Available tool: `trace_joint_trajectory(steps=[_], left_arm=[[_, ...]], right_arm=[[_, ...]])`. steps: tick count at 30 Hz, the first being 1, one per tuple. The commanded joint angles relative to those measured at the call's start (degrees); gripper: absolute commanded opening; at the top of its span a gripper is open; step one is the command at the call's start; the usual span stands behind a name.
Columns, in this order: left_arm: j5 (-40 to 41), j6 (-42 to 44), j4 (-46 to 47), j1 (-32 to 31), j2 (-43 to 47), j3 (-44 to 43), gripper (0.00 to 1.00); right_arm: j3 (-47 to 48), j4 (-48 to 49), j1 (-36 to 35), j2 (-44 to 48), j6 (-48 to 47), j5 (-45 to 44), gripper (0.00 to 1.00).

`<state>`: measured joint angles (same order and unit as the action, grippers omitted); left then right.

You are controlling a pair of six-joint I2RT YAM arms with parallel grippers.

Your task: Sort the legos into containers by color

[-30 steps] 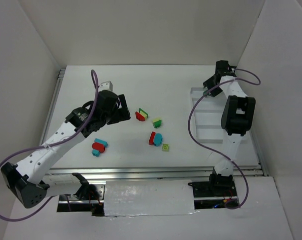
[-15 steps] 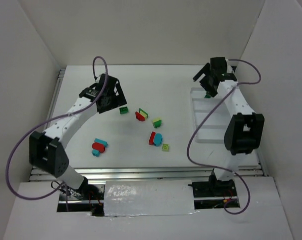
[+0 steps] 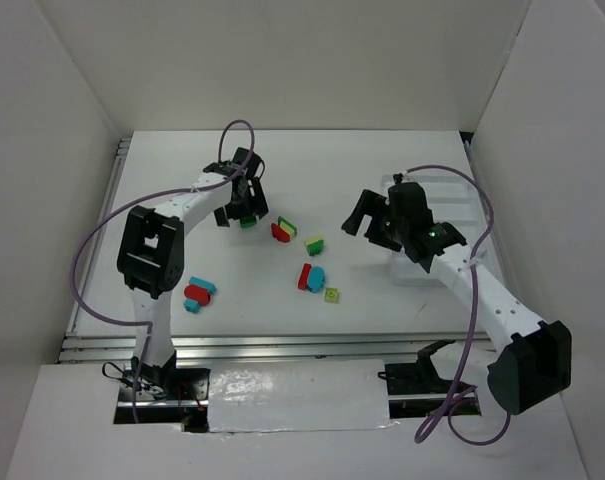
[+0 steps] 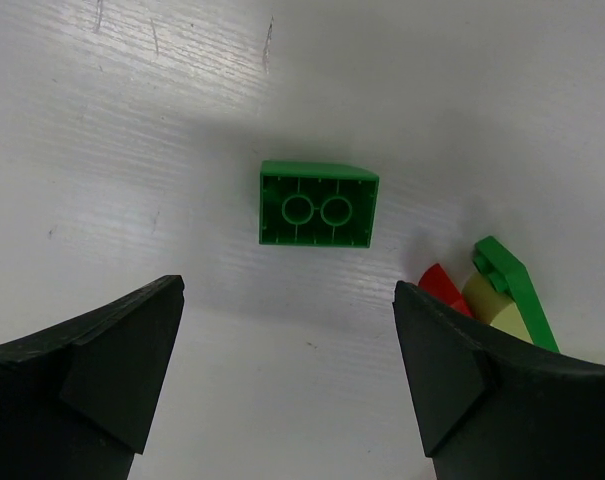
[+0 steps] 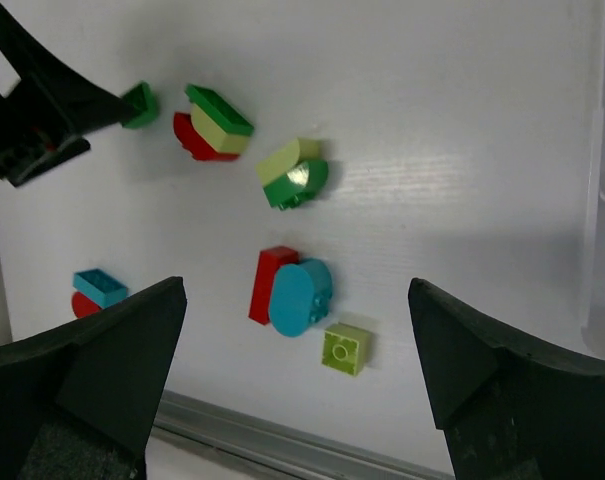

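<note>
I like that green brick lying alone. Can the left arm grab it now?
Probably yes. The left hand hangs open above the green brick, which lies by itself on the table, nothing in between.

Legos loose on the desk, white tray to their right.
I see a dark green brick alone, hollow underside up; near it a red, yellow-green and green cluster and a yellow-green-and-green pair; a red brick touches a rounded cyan piece, a yellow-green square just beside; a red piece between two cyan ones lies well apart, leftward.
</note>
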<state>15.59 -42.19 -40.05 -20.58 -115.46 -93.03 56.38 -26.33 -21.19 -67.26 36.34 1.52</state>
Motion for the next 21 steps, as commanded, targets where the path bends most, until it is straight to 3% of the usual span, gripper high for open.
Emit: trace_joint_trajectory(steps=[1,19,21], left_arm=[[0.5,0.3,0.0,0.7,-2.4,-2.7,0.98],[-0.4,2.5,2.0,2.3,-10.4,-5.8,0.87],[-0.5,2.8,1.6,2.4,-10.8,-6.5,0.82]], right_arm=[[-2.8,2.7,-1.1,4.8,-0.7,1.1,1.00],[-6.7,3.5,-2.1,7.2,-0.7,2.6,1.00],[-6.8,3.6,-2.3,7.1,-0.7,2.7,1.00]])
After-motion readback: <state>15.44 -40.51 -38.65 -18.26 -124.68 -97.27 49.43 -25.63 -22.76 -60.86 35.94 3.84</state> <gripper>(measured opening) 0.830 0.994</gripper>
